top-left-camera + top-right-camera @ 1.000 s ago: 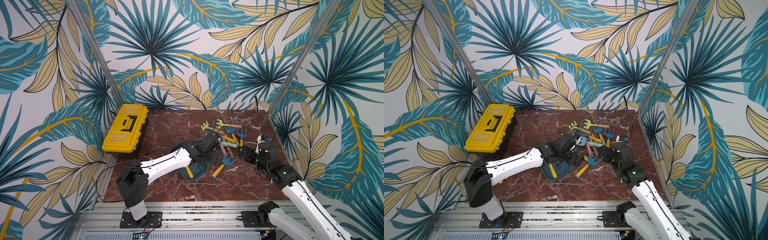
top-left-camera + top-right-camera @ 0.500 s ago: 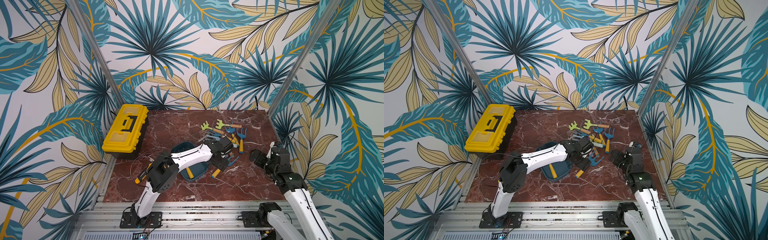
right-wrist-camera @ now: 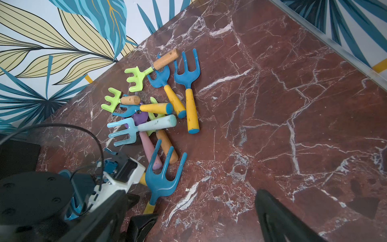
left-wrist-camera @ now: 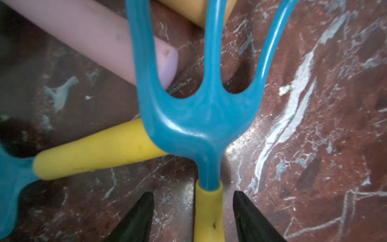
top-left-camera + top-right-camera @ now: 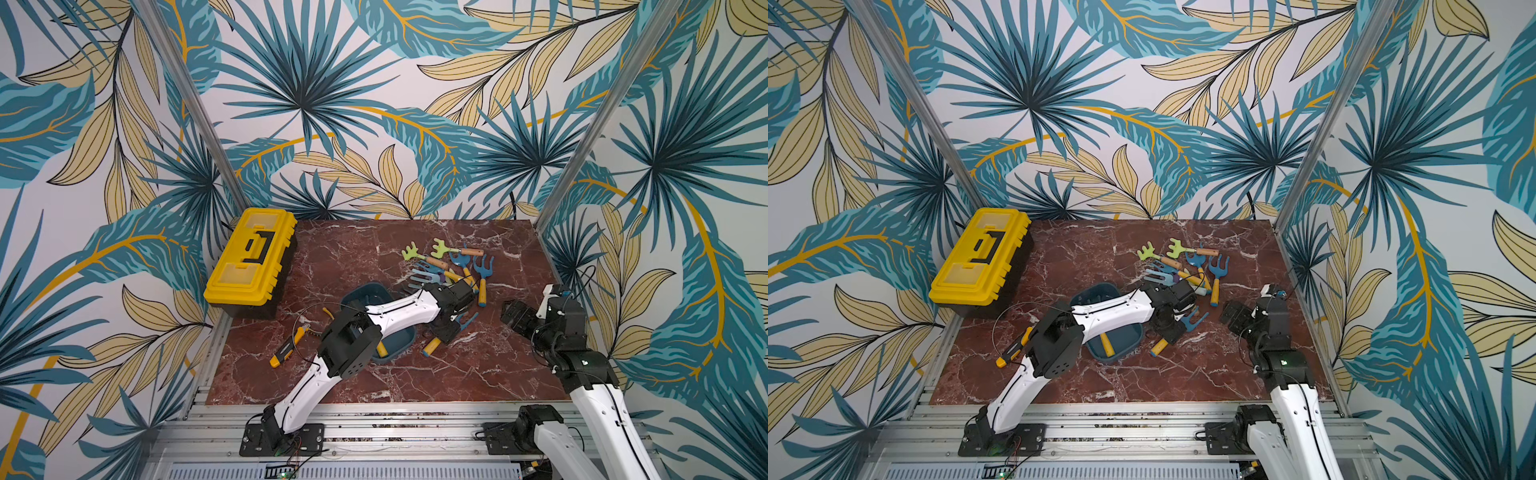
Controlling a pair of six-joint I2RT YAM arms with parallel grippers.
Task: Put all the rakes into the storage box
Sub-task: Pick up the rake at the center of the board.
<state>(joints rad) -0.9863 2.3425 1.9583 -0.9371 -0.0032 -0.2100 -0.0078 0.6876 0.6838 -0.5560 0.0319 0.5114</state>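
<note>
On red marble tabletop (image 5: 353,257), left gripper (image 4: 192,193) straddles yellow handle of blue rake (image 4: 199,117), jaws part-spread, not yet touching; right gripper (image 3: 207,203) gapes wide, empty. Rake lies just beside storage box (image 5: 1129,336), outside it. Risk: tines overlap pink handle (image 4: 94,33) and second yellow handle (image 4: 94,150); lift may drag both. Count: one box, one yellow toolbox (image 5: 249,257), three lime-green rakes (image 3: 134,78), one pale-blue fork (image 3: 123,132).

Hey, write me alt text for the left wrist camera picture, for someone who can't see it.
A blue three-pronged rake lies on a red marble table, with the left gripper open and its black fingers on either side of the rake's yellow handle, gaps showing. The rake's head overlaps a pink handle and a second yellow handle.
</note>
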